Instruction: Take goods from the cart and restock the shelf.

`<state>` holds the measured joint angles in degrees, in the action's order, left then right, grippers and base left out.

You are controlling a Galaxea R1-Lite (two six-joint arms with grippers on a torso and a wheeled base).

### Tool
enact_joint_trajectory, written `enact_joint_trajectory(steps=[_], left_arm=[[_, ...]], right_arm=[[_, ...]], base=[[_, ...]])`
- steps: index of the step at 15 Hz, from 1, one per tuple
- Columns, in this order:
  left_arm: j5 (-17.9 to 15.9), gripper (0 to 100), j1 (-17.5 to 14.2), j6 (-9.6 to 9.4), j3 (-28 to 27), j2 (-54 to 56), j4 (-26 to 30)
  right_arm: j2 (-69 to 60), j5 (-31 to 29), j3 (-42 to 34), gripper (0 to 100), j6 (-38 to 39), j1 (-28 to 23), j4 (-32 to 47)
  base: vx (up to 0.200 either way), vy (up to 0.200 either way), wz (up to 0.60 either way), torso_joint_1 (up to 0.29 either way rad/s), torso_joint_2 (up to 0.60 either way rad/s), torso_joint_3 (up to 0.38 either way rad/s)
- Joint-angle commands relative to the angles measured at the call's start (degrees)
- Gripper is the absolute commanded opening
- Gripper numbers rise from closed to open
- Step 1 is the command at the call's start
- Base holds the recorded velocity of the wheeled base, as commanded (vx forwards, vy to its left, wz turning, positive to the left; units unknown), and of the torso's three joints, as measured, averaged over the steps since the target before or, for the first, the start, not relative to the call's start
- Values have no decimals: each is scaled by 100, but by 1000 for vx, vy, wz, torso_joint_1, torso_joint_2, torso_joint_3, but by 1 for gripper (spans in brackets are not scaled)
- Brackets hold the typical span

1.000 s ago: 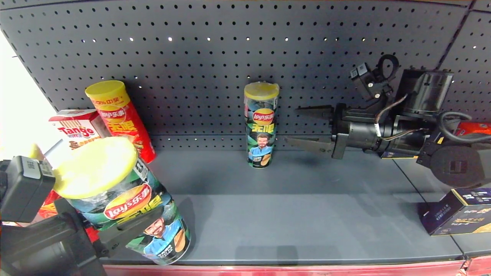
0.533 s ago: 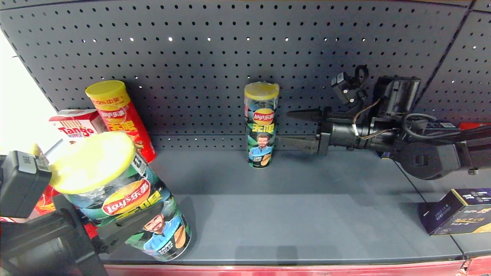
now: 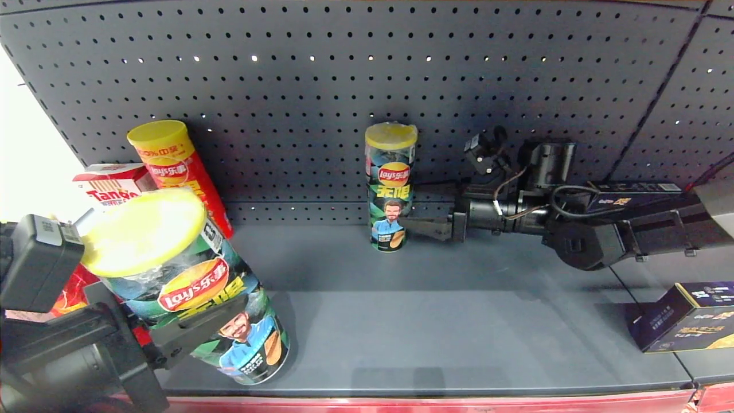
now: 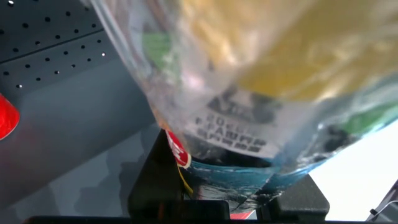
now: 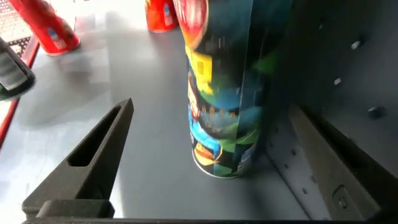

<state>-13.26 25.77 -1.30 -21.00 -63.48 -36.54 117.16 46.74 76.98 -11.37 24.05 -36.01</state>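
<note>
A green chips can (image 3: 189, 287) with a yellow lid leans over the shelf's front left edge, and my left gripper (image 3: 192, 324) is shut on its middle. In the left wrist view that can (image 4: 249, 93) sits close up between the dark fingers (image 4: 155, 180). A second green can (image 3: 390, 189) stands upright against the pegboard at the back centre. My right gripper (image 3: 421, 205) is open, with one finger in front of this can and one behind it. The right wrist view shows gaps between the can (image 5: 227, 93) and both fingers (image 5: 87, 162).
A red chips can (image 3: 178, 172) and a red-and-white box (image 3: 112, 186) stand at the back left. Dark boxes lie at the right, one near the front (image 3: 682, 315) and one behind the right arm (image 3: 631, 188). The grey shelf (image 3: 436, 327) has free room in front and a red front strip.
My right gripper has moved left along the back of the shelf until its open fingers flank the standing green can. The left gripper and its can have shifted slightly.
</note>
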Motion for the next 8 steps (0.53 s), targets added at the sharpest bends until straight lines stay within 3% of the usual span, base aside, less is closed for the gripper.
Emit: enact_joint_trajectory(steps=[1, 8], left_arm=[[8, 0, -2, -1, 0, -24, -3], [17, 0, -11, 7, 35, -33, -3]], right_arm=[[263, 63, 115, 100, -5, 47, -11], [738, 125, 449, 100, 4, 232, -169]], base=[[0, 0, 0, 0, 0, 0], [0, 0, 0, 0, 0, 0]])
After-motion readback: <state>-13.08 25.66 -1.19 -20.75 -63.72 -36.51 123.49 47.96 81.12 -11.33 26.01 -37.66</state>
